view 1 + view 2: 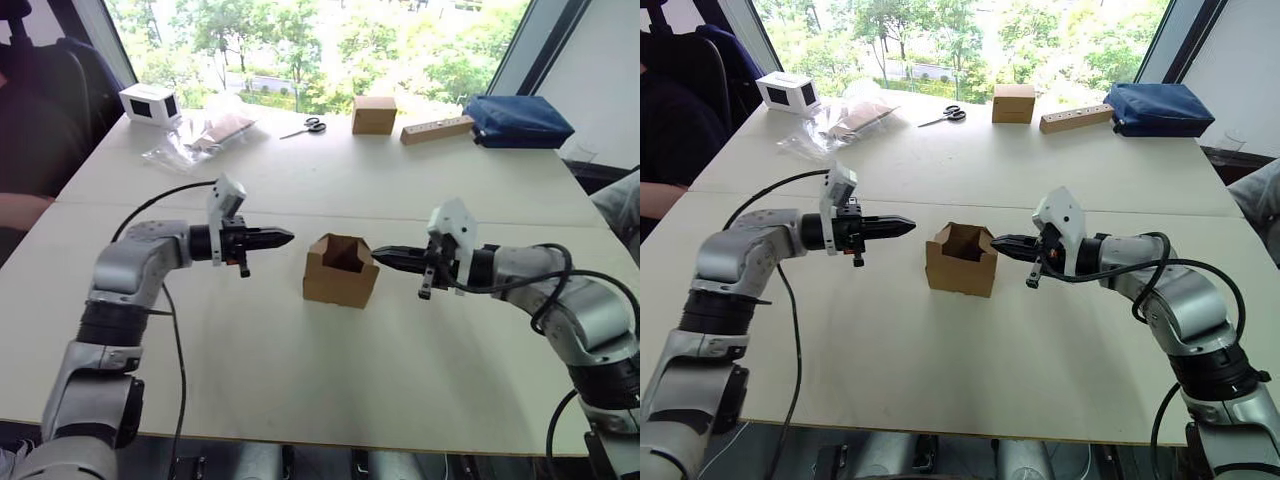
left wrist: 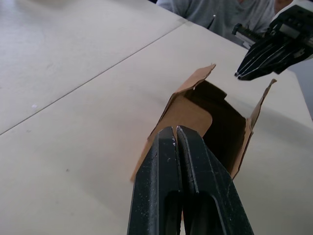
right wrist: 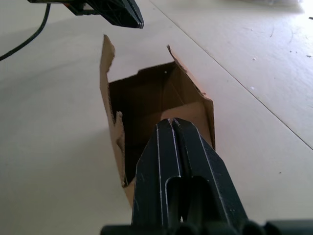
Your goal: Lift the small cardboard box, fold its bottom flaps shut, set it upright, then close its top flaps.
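Here the small cardboard box (image 1: 341, 270) is stood upright on the surface (image 1: 300, 380), top flaps open, flanked by the left claw (image 1: 286, 238) and right claw (image 1: 378, 257), both closed and empty, neither touching it.

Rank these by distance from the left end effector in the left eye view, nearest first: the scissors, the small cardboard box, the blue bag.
1. Small cardboard box: mid-table, just right of the left end effector.
2. Scissors: far side of the table, near the window.
3. Blue bag: far right corner.
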Robot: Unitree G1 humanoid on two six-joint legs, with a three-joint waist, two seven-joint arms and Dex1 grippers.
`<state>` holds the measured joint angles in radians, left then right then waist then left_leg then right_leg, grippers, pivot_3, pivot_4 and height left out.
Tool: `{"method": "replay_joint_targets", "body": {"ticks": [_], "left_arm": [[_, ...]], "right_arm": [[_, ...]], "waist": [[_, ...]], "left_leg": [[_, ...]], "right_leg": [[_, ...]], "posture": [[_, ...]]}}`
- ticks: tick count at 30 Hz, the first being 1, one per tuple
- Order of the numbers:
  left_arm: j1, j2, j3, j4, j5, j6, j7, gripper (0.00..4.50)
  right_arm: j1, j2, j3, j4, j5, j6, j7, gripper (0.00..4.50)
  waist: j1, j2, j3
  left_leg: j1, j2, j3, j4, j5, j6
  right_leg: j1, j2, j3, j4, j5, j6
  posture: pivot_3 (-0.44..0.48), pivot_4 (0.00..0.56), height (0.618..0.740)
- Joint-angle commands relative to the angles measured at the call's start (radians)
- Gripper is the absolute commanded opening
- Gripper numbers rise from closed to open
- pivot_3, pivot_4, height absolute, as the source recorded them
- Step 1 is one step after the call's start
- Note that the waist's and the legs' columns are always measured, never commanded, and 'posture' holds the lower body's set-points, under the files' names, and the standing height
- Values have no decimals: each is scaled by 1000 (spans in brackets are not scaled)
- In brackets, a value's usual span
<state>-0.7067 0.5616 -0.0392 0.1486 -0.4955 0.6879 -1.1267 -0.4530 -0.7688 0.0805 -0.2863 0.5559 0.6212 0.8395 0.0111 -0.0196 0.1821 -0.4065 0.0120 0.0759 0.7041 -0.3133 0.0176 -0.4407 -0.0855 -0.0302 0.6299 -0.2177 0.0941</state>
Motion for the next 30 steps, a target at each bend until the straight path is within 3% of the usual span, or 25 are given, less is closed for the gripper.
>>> {"method": "replay_joint_targets", "body": {"ticks": [1, 20, 30], "left_arm": [[-43, -4, -34, -40, 6, -12, -26, 79], [-109, -55, -189, 149, 177, -154, -106, 79], [-113, -77, -203, 174, 223, -160, -115, 79]], "right_arm": [[-22, 6, 12, -8, -44, -37, 23, 0], [-105, 106, 121, 145, -257, -135, 57, 0], [-116, 130, 128, 174, -297, -151, 78, 0]], "waist": [[0, 0, 0], [-1, 0, 0], [0, 0, 0]], "left_leg": [[0, 0, 0, 0, 0, 0], [0, 0, 0, 0, 0, -1], [0, 0, 0, 0, 0, 0]], "right_leg": [[0, 1, 0, 0, 0, 0], [0, 2, 0, 0, 0, 0], [0, 2, 0, 0, 0, 0]], "posture": [[0, 150, 740], [0, 150, 740], [0, 150, 740]]}}
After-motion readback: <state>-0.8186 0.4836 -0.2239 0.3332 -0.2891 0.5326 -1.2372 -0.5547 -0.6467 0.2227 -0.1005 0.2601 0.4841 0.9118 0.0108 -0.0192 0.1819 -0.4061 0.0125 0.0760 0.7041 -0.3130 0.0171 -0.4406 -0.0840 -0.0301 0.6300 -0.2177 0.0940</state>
